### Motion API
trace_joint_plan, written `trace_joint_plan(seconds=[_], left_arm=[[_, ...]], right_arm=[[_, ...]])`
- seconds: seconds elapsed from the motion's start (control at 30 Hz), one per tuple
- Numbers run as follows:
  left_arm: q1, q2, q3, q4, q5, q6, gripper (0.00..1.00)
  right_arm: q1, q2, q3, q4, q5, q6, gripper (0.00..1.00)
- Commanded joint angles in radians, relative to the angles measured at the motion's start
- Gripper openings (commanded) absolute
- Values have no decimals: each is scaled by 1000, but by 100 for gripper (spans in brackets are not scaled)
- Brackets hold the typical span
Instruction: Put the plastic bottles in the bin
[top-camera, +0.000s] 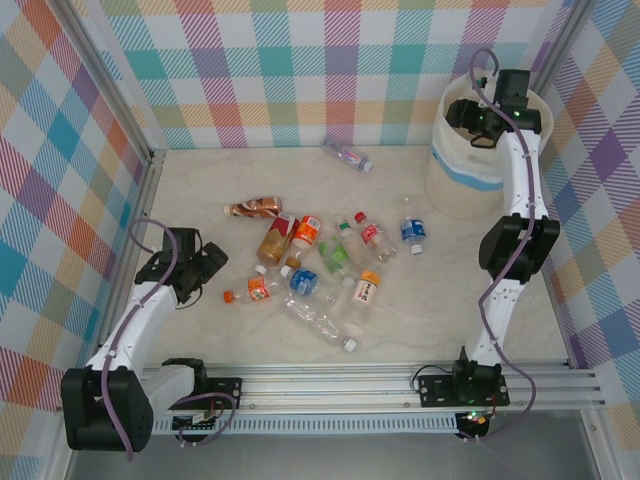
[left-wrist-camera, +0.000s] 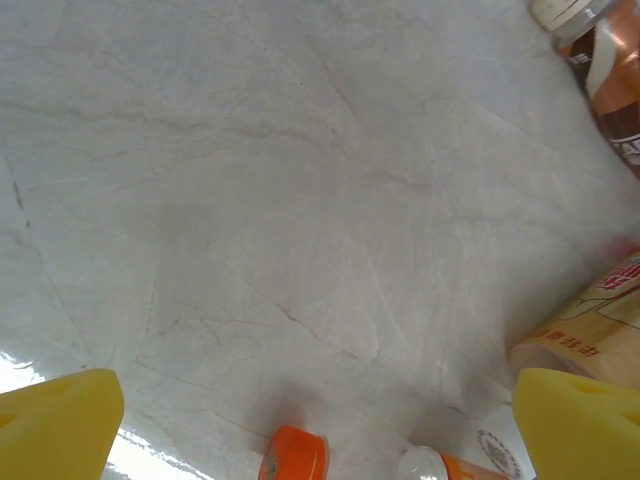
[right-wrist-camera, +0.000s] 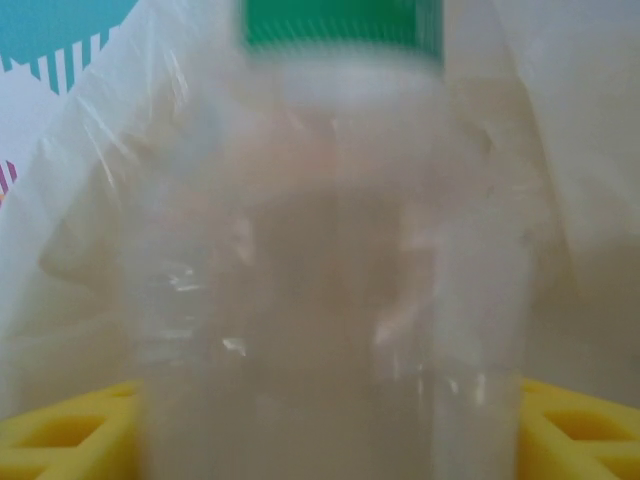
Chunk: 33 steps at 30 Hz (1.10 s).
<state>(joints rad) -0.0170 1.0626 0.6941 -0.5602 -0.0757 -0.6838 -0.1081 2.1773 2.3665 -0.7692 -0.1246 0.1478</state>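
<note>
My right pincer (right-wrist-camera: 320, 435) is over the mouth of the bin (top-camera: 452, 195), the cream tub with a blue band at the far right of the worktop (top-camera: 200, 180). In its wrist view, a clear bottle (right-wrist-camera: 330, 290) with a green cap (right-wrist-camera: 340, 22) stands between the yellow fingers (right-wrist-camera: 60, 430). It is blurred, with white plastic liner behind it, and I cannot tell whether the pincer grips it or has let go.

My left pincer (left-wrist-camera: 320, 430) hangs low over the worktop on the left, spread wide and empty. Just ahead of it lie an orange cap (left-wrist-camera: 295, 455) and a white cap (left-wrist-camera: 420, 465). At the right edge, a cream-and-orange label (left-wrist-camera: 590, 330) bears red characters too cropped for me to read.

The other plastic bottles (top-camera: 305, 285) lie scattered mid-worktop with red, orange, blue and green labels, their print too small to read from above. One lone bottle (top-camera: 347, 153) lies by the back wall.
</note>
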Motion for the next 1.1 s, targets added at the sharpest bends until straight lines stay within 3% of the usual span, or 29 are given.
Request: trace_joint_plan(seconds=[0.0, 0.3, 0.47, 0.63, 0.83, 1.07], left_arm=[[14, 6, 42, -80, -24, 13, 100], [13, 10, 66, -197, -29, -72, 100], [13, 15, 21, -154, 158, -227, 100], [-3, -4, -40, -75, 259, -471, 100], [-39, -29, -110, 18, 269, -687, 100], [-64, 38, -153, 133, 294, -796, 98]], right_arm=[[5, -82, 27, -37, 1, 6, 77], [6, -294, -188, 64, 17, 12, 90], [6, -479, -412, 189, -59, 51, 100], [7, -681, -683, 377, -226, 122, 100], [55, -858, -964, 570, -453, 164, 100], [204, -943, -1095, 551, -435, -24, 100]])
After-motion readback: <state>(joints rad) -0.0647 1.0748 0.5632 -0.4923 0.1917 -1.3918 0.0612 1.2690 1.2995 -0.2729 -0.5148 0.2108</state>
